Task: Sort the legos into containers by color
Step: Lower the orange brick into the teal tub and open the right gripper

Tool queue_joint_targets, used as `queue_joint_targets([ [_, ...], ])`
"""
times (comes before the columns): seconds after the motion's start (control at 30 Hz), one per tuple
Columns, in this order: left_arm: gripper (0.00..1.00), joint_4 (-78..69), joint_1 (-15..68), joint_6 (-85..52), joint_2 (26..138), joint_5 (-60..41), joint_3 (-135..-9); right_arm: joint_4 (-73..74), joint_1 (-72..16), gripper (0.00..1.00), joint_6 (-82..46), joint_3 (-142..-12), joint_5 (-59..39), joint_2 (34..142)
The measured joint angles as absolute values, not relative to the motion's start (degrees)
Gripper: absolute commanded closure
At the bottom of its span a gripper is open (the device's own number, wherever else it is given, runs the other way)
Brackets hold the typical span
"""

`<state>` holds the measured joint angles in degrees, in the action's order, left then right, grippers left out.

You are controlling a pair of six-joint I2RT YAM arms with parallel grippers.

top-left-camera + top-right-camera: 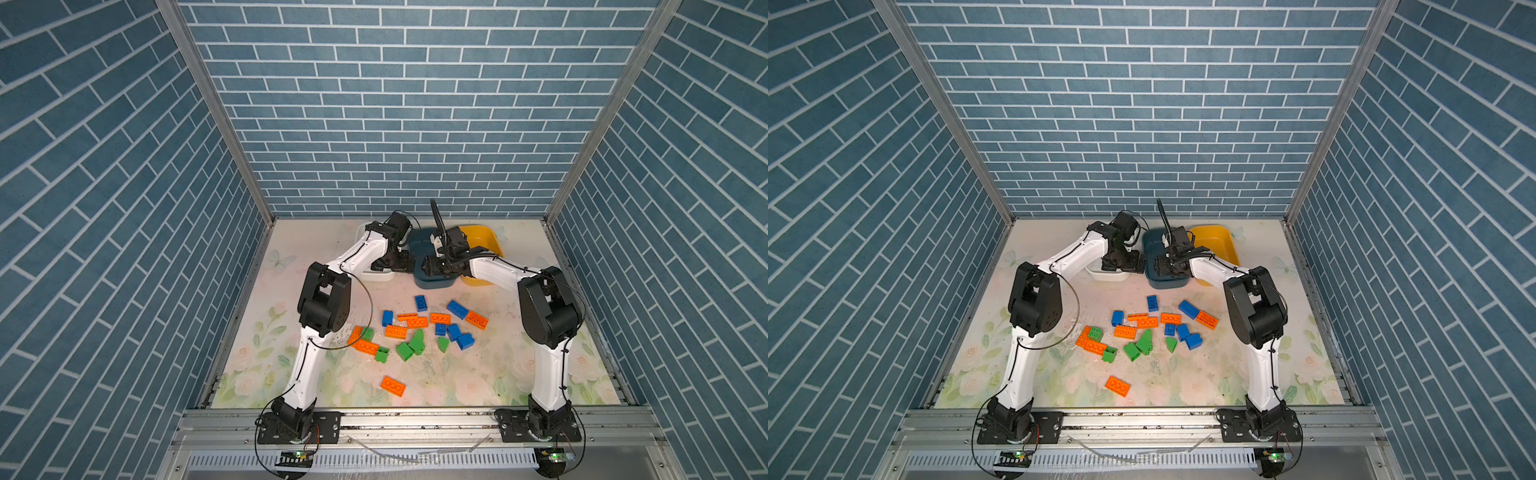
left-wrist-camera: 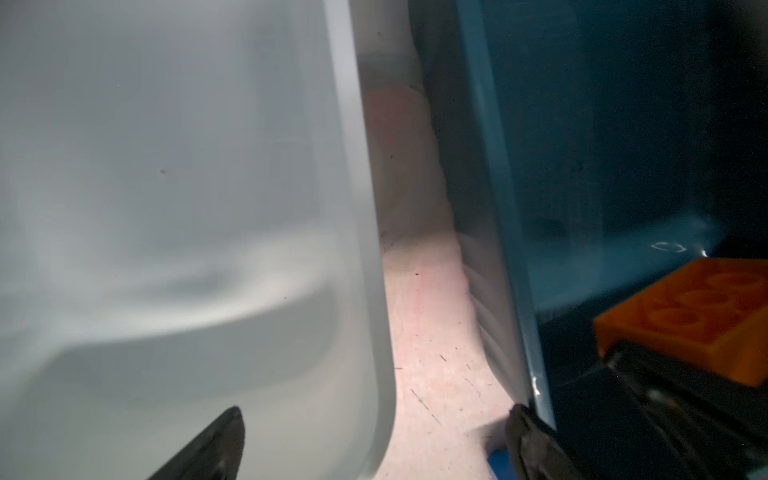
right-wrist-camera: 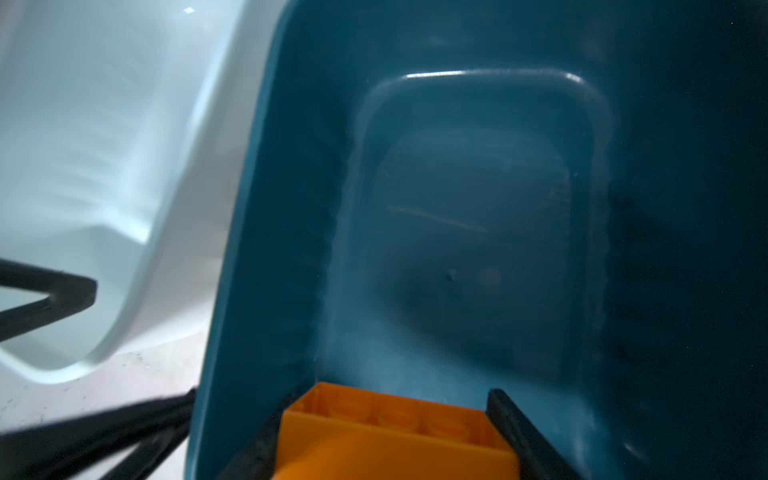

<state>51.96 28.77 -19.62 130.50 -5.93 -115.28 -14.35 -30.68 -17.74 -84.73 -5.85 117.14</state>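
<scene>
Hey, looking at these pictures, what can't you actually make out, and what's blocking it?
- White tub inside: in both top views the left arm covers most of it; the left wrist view is blurred.
- Yellow tub near end: in both top views, behind the right arm.
- Orange brick in the right hand: cut off by the right wrist view's edge.
- Left hand: only fingertips show in the left wrist view.

Left arm [image 1: 305,365]: rises from its base, elbow bent high, forearm reaching toward the back.
Left gripper [image 2: 374,415]: pointed downward, jaws spread wide.
Right arm [image 1: 548,374]: mirrors it, elbow high, forearm angling inward.
Right gripper [image 3: 386,424]: jaws clamped on an orange lego [image 3: 395,451].
</scene>
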Motion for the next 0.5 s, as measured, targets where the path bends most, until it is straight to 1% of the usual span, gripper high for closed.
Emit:
queue_joint_targets([
  [0.33,0.01,51.1,28.8,-20.6,130.5,-9.8,-115.3,-15.8,-30.6,0.28,-18.2,-85.9,-6.8,117.7],
  [0.5,0.01,50.5,28.8,-21.4,129.8,-10.1,-114.7,-15.8,-30.6,0.26,-18.8,-85.9,-7.7,118.3],
])
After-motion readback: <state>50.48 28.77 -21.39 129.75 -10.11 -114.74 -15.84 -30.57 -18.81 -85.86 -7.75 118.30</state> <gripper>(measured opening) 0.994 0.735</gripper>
